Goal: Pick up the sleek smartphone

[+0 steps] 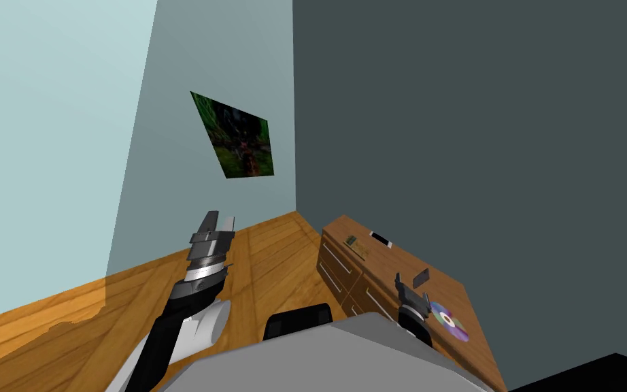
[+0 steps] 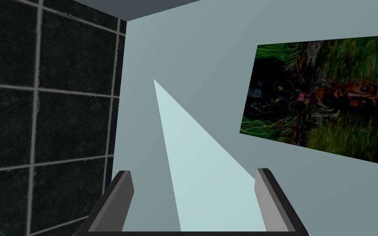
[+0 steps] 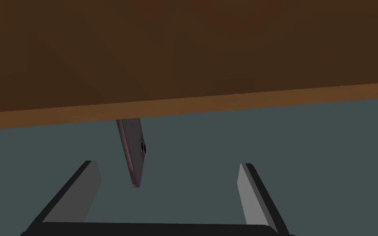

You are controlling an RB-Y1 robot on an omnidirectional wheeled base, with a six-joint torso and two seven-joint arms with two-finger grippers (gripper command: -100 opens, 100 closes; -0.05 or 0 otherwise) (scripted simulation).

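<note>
Smartphone [image 3: 133, 151], thin dark grey slab, is sitting edge-on just ahead of right tool [image 3: 168, 163], long axis pointing toward it, off-centre; tool is gaping, gripping nothing.

1. Head view: the left wall [image 1: 33, 136] is bright and pale, the right wall [image 1: 475, 170] dark grey; both splay toward the corners.
2. Right wrist view: the dresser top [image 3: 184, 49] and the smartphone [image 3: 134, 151] look dim.
3. Left wrist view: a pale bright wedge [image 2: 200, 176] lies on the grey wall [image 2: 192, 53].

A brown wooden dresser [image 1: 390, 262] with drawers is set against the dark wall. On top, a small card-like thing [image 1: 355, 243], a white-edged phone [image 1: 380, 238] and a shiny disc [image 1: 449, 325] are laid flat. A dark smartphone [image 1: 421, 277] is stood on edge between them.
</note>
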